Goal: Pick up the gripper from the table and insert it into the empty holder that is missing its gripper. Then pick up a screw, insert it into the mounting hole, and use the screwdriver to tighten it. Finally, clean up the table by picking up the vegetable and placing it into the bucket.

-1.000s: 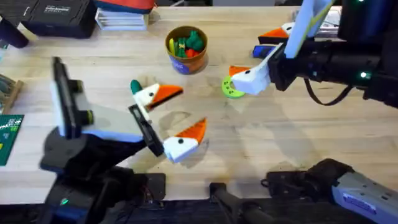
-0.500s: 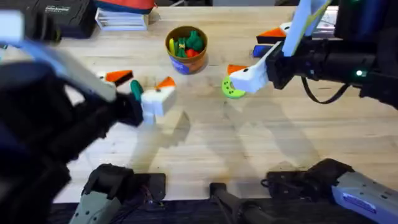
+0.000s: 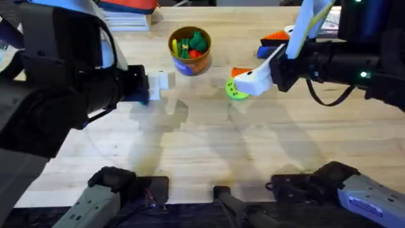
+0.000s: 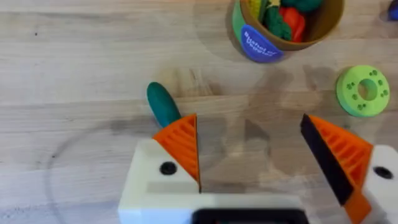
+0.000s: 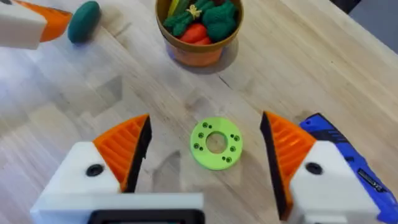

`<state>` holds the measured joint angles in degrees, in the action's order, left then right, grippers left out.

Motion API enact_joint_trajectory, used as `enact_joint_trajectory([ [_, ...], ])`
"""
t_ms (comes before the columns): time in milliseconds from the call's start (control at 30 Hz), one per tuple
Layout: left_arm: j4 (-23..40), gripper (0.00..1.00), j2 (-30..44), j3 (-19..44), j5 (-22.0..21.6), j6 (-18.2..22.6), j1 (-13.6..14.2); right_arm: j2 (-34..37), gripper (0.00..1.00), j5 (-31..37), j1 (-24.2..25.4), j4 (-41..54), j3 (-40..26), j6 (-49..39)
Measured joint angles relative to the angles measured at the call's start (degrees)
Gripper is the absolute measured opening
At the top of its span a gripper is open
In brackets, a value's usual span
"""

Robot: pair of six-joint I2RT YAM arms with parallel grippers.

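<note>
The dark green vegetable [image 4: 163,104] lies on the table [image 4: 74,62], right beside the tip of one orange pad of my left gripper [image 4: 249,121]. That gripper is open and holds nothing. The bucket [image 3: 189,49], yellow-rimmed, holds several toy pieces and stands a little beyond it. My right gripper [image 5: 205,121] hangs open over a lime-green disc [image 5: 216,143]. The blue screwdriver [image 5: 336,140] lies just behind one of its fingers. Every finger block in view carries its orange pad. A loose gripper and a screw are out of view.
My left arm [image 3: 57,95] is raised close under the overhead camera and covers the table's left side. Boxes and a stack of papers [image 3: 123,19] line the far edge. Bare wood [image 3: 240,145] stretches across the middle and the near side.
My left arm has risen and swung left and away. Its gripper went from the table's middle to beside the vegetable, left of the bucket. The right arm has not moved.
</note>
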<state>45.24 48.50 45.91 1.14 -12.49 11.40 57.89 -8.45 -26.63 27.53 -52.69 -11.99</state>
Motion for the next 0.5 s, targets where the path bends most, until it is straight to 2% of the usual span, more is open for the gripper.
enact_joint_trajectory([
  [133, 0.2, 0.986, 2.37, 0.01, -2.07, -1.75, 0.0, 0.0, 0.994, 0.0, 0.0, 0.0, 0.0, 0.0],
  [333, 1.31, 0.986, 9.07, 0.02, -8.41, -9.07, 0.0, 0.0, 0.993, 0.0, 0.0, -0.02, 0.0, 0.0],
  [500, 1.31, 0.986, 13.53, 0.02, -11.49, -14.84, -0.31, 0.0, 0.993, 0.0, 0.0, -0.01, 0.0, 0.01],
])
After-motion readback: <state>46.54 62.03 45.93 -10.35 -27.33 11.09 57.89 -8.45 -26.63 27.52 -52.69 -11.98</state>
